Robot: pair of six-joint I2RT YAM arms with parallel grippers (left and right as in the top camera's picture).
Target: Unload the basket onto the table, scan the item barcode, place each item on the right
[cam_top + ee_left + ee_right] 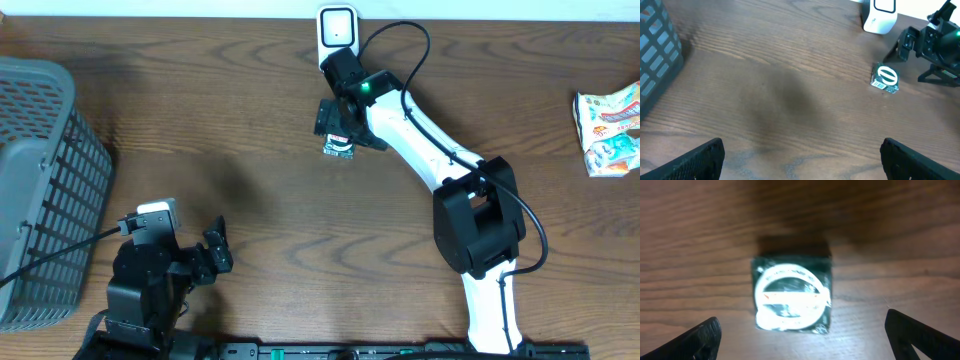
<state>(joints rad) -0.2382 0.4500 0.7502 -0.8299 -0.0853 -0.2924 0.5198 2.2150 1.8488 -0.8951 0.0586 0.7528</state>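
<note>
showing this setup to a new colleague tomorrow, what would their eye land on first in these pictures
Most likely the white right arm stretched across the table, its open claw poised over a small dark green packet with a white oval label, just in front of the white scanner at the far edge. Next, the grey basket at the left edge and the colourful snack bag far right.

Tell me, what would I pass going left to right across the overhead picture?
Grey basket → left gripper → small green item → snack packet. The white scanner lies straight beyond the item, so it has no clear place in the order.
</note>
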